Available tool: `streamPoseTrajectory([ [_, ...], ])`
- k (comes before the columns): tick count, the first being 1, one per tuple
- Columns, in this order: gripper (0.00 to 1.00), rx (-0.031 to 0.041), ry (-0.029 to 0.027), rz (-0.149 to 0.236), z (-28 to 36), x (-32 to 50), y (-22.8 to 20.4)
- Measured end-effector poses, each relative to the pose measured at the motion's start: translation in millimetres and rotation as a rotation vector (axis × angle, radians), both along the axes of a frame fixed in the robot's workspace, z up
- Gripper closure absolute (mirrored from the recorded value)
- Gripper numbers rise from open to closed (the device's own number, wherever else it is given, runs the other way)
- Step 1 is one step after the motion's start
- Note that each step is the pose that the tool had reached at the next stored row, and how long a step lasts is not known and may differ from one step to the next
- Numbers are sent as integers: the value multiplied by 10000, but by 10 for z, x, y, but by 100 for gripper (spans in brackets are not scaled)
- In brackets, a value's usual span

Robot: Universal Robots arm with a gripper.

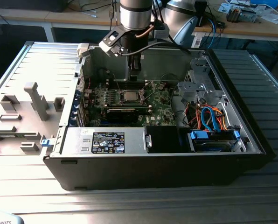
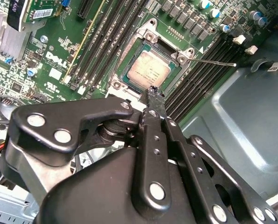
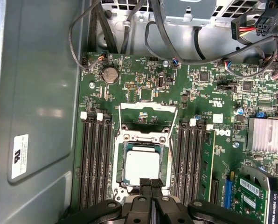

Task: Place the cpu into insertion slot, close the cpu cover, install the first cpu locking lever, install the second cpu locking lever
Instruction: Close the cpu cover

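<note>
The cpu (image 3: 141,165) lay seated in the slot (image 3: 120,161), and the cover (image 3: 148,106) stood raised at the slot's side opposite our gripper (image 3: 151,183). The gripper hung well above the slot's rim, fingers pressed together, holding nothing. We judged the cover to be the step in hand. It called for an even push on its frame only, with the tips kept off the chip and the loose lever (image 2: 216,61).
</note>
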State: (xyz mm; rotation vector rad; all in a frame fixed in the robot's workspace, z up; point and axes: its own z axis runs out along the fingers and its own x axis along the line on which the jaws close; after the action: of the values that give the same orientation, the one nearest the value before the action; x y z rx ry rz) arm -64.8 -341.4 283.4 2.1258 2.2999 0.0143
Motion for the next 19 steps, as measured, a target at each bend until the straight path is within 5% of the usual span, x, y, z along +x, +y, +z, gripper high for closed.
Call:
streamPoseTrajectory([
  [19, 89, 0, 0, 1, 95, 0, 0],
])
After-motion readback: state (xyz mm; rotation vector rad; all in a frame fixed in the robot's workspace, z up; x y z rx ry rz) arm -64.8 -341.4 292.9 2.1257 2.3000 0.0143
